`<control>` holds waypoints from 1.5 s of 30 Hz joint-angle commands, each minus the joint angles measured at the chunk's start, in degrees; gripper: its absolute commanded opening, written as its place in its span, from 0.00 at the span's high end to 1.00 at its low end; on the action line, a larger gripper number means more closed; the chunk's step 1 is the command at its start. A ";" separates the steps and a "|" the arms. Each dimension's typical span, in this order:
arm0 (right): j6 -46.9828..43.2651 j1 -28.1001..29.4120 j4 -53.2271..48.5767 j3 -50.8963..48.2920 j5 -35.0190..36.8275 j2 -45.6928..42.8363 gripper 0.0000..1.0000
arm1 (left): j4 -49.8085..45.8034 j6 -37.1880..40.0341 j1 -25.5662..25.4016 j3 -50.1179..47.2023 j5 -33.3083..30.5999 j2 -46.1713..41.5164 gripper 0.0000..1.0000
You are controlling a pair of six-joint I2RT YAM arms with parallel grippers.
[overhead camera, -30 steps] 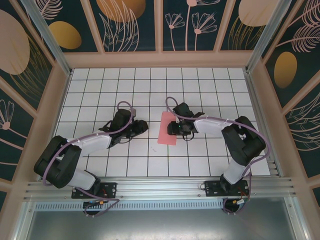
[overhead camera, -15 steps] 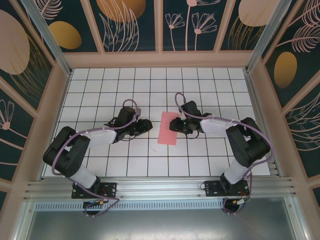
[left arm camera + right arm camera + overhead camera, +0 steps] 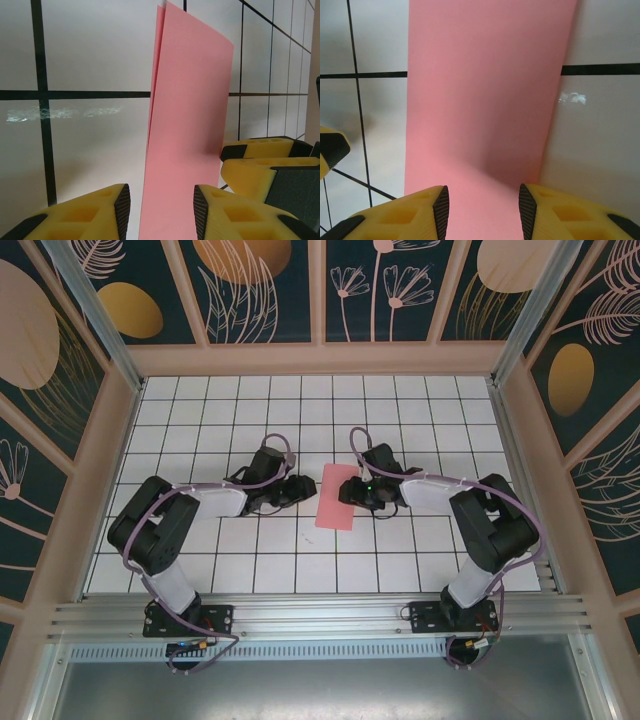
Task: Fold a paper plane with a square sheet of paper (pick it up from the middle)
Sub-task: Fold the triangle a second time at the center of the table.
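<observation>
Table: white surface (image 3: pixel 200 570) ruled in a dark grid, enclosed by panels (image 3: pixel 260 290) printed with leaves and flowers.
Task object: salmon-pink sheet of paper (image 3: pixel 334 502), doubled into a narrow rectangle and not yet a dart. It lies near the table's centre with its long axis running from 12 to 6 o'clock.
Fold detail: in the left wrist view the sheet (image 3: pixel 190 100) shows two layers, parted slightly along the edge at 9 o'clock.
Left gripper: (image 3: pixel 303 486) at 9 o'clock of the sheet and pointing toward 3 o'clock, just beside the long edge.
Left jaws: released. The yellow fingers (image 3: pixel 100 210) stand apart with the near end of the sheet passing between them, and a gap shows beside the finger at 9 o'clock.
Right gripper: (image 3: pixel 347 490) at 3 o'clock of the sheet and pointing toward 9 o'clock, its tip over the sheet's upper half.
Right jaws: released. In the right wrist view the fingers (image 3: pixel 415 212) are spread with the sheet (image 3: pixel 485 90) between them, and the sheet is wider than the gap.
Contact: whether either set of fingertips presses the paper cannot be told, though neither appears to pinch it.
Mutual position: the grippers face one another across the sheet, close together.
</observation>
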 commanded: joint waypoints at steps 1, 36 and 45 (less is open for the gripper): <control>0.68 0.00 1.12 -1.69 -0.44 1.27 0.56 | -1.45 1.44 -0.53 1.89 1.00 1.54 0.58; 1.57 -3.62 6.88 -6.38 -5.33 1.02 0.57 | -2.86 1.68 -3.01 5.77 6.73 7.54 0.62; 1.55 -3.64 7.08 -6.55 -5.36 1.30 0.58 | -1.52 0.94 -3.15 5.12 6.44 6.15 0.61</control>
